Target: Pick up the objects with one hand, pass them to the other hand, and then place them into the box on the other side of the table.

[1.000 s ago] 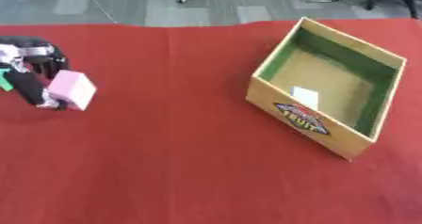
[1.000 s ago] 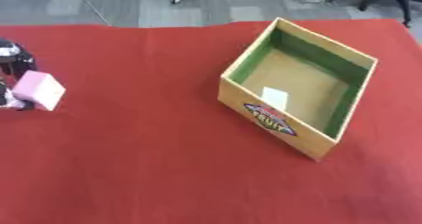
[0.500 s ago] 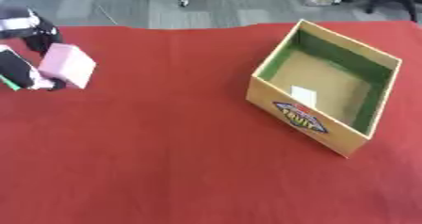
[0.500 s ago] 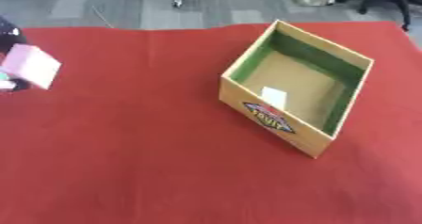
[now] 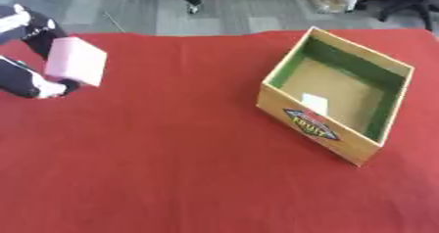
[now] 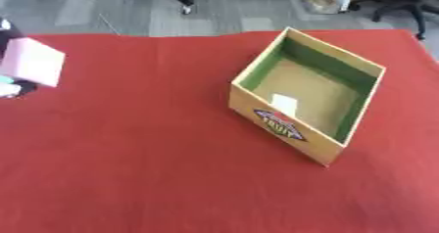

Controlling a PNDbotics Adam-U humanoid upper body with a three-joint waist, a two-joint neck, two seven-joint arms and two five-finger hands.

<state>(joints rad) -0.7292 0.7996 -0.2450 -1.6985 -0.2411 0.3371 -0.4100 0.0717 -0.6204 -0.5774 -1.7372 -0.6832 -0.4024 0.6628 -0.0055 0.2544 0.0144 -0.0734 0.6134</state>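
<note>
Left hand (image 5: 26, 56) grips pink block (image 5: 75, 61) (held aloft)

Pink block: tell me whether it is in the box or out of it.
Out. The pink block is held in the left hand at the table's left edge, far from the box.

The box (image 5: 336, 95) stands on the counter (image 5: 171, 168), turned askew so that one corner points toward the robot, and serves as the landmark. Inside it, a small card (image 5: 315, 103) lies on its floor against the near wall. Far to the left of the box, at the counter's left edge, the left robot hand (image 5: 26, 75) holds a block (image 5: 75, 61) lifted off the counter, fingers around it. Behind the box, beyond the counter's far edge, lies the floor (image 5: 240, 7).
</note>
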